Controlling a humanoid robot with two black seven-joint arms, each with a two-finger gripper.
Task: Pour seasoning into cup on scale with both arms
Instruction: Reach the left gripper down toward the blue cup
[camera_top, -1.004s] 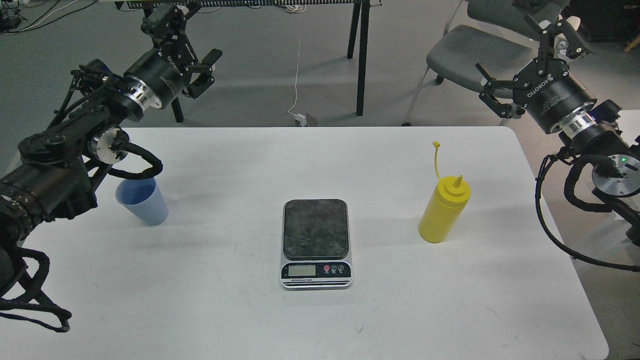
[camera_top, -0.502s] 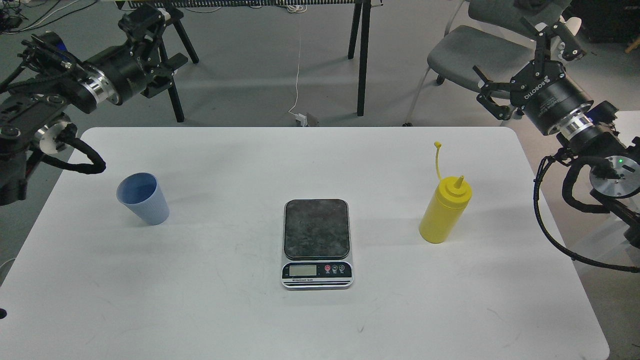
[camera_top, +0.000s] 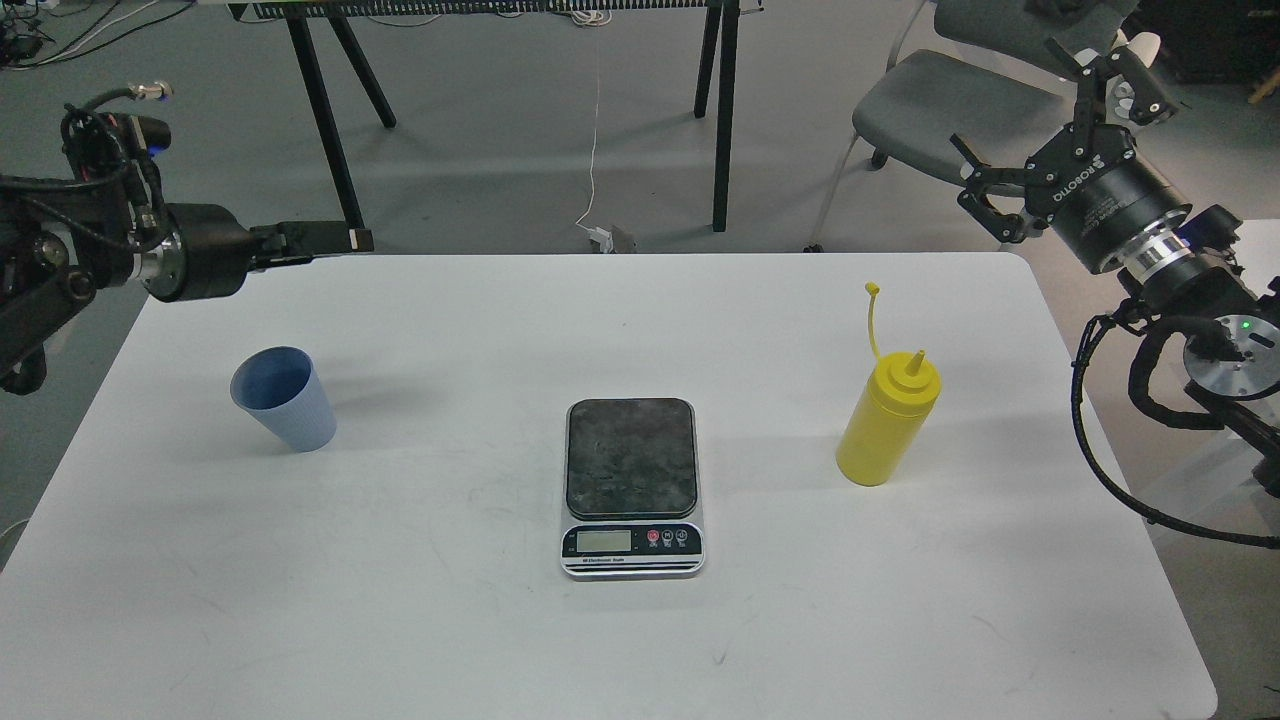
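Our left claw (camera_top: 315, 238) sits edge-on over the table's (camera_top: 500, 640) far left corner, so we cannot tell whether it is apart or together; our right claw (camera_top: 1050, 110) hangs off the far right corner, fingers spread wide, gripping nothing. The cup (camera_top: 283, 397) stands at left, the scale (camera_top: 632, 486) at center with a bare plate, and the seasoning (camera_top: 888, 420) upright at right, cap off the nozzle, all well apart.

We are seeing our left gripper (camera_top: 335, 240) edge-on, its fingers indistinguishable; the scale (camera_top: 632, 486) display is reading too small.
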